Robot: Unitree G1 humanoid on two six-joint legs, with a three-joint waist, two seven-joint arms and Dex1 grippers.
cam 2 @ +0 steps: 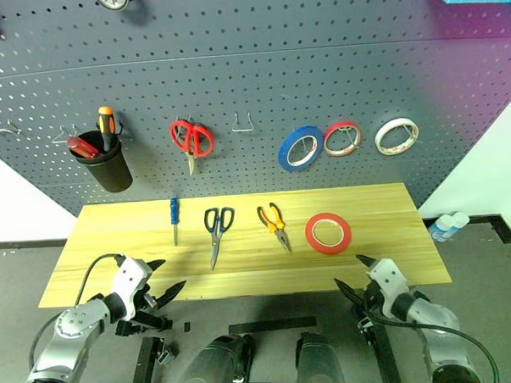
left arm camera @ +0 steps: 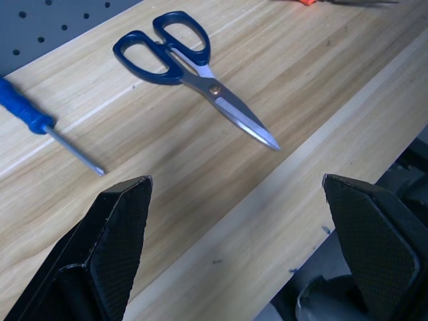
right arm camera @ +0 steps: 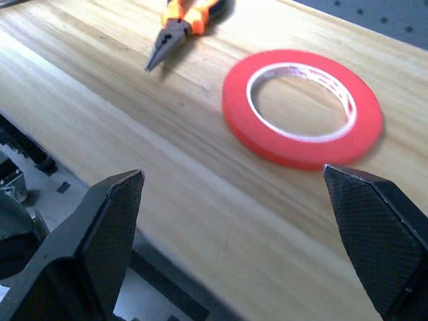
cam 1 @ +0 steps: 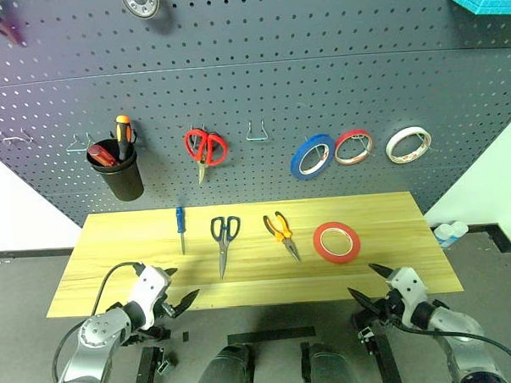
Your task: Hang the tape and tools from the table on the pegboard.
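Nothing has been hung yet: the red tape [cam 1: 337,241], the orange pliers [cam 1: 280,233], the dark-handled scissors [cam 1: 224,239] and the blue screwdriver [cam 1: 181,226] all lie flat in a row on the desk [cam 1: 115,287], below the pegboard [cam 1: 319,95]. The right pincer [cam 1: 372,288] hovers at the desk's near edge with its jaws wide and empty; the tape lies just ahead of it and apart, the pliers further ahead to its left. The left pincer [cam 1: 180,290] waits at the near edge too, spread wide and holding nothing, with the scissors ahead of it and the screwdriver beyond them to its left. The step in hand looks like the first approach, probably the right arm going for the tape. The next move calls for carrying that pincer forward over the ring and dropping one finger inside the hole, as the roll lies flat and low, then lifting it toward a free hook [cam 1: 254,130] on the board
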